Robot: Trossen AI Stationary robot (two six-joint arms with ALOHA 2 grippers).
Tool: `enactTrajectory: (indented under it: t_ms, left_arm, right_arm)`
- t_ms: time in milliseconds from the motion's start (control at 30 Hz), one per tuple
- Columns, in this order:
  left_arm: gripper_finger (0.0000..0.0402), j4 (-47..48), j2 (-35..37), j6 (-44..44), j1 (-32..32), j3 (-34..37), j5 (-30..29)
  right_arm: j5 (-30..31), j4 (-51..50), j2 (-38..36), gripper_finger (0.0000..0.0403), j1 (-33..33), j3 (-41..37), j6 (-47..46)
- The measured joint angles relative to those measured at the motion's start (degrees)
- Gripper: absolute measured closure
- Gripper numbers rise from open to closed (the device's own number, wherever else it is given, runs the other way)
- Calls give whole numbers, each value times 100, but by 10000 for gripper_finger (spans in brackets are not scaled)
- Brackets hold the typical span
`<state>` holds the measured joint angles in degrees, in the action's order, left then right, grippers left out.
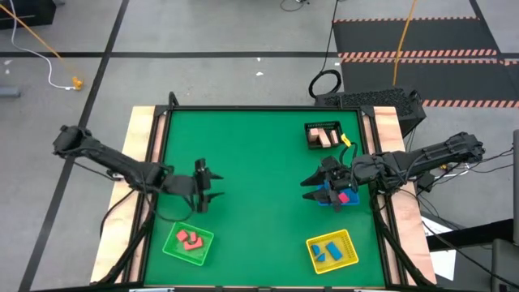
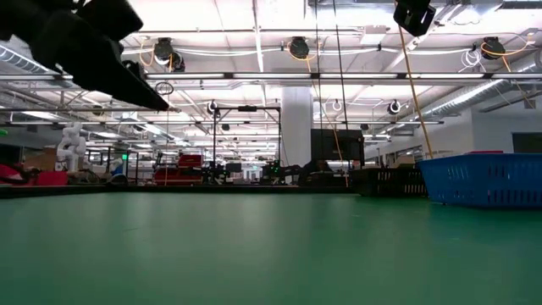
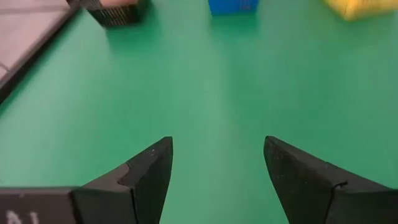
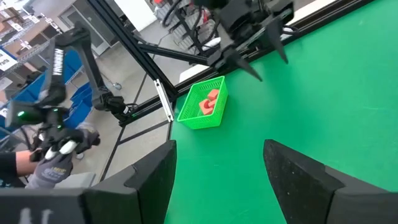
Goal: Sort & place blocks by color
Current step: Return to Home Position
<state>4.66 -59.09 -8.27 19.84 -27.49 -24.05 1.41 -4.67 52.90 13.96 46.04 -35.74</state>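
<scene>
Left gripper (image 3: 217, 142): fingers held apart, empty | red blocks (image 1: 190, 239) seen nearer, in green tray (image 1: 172, 246) | right gripper (image 4: 219, 145): spread, pink block (image 1: 344, 197) just right.

The left end effector (image 3: 217, 142) is seen with its fingers (image 3: 149, 171) held wide apart above the green tabletop (image 3: 205, 81), beyond which a black basket (image 3: 118, 11), a blue tray (image 3: 233, 6) and a yellow tray (image 3: 360, 7) are set.

Grey floor (image 1: 203, 32) with dark lines surrounds the green counter (image 1: 259, 162). Black hazard-striped mats (image 1: 413, 36) lie beyond it. A white pillar (image 2: 296, 119) stands in the bright hall.
</scene>
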Motion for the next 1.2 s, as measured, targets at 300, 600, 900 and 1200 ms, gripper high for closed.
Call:
enactTrajectory:
  t_ms: [300, 600, 900, 1200]
  left_arm:
    - [149, -1226, 1713, 198, -786, 1562, 142]
    - [149, -1248, 2859, 371, -1362, 2158, 103]
    - [149, -1733, 3267, 237, -1735, 2691, 196]
    - [149, -1798, 3242, 206, -1860, 2691, 152]
  right_arm:
    - [-2, -2, 0, 172, 1, 0, 0]
    - [-1, -2, 0, 172, 1, 0, 0]
    - [-2, 0, 0, 172, 0, 0, 0]
    - [0, -2, 0, 172, 0, 0, 0]
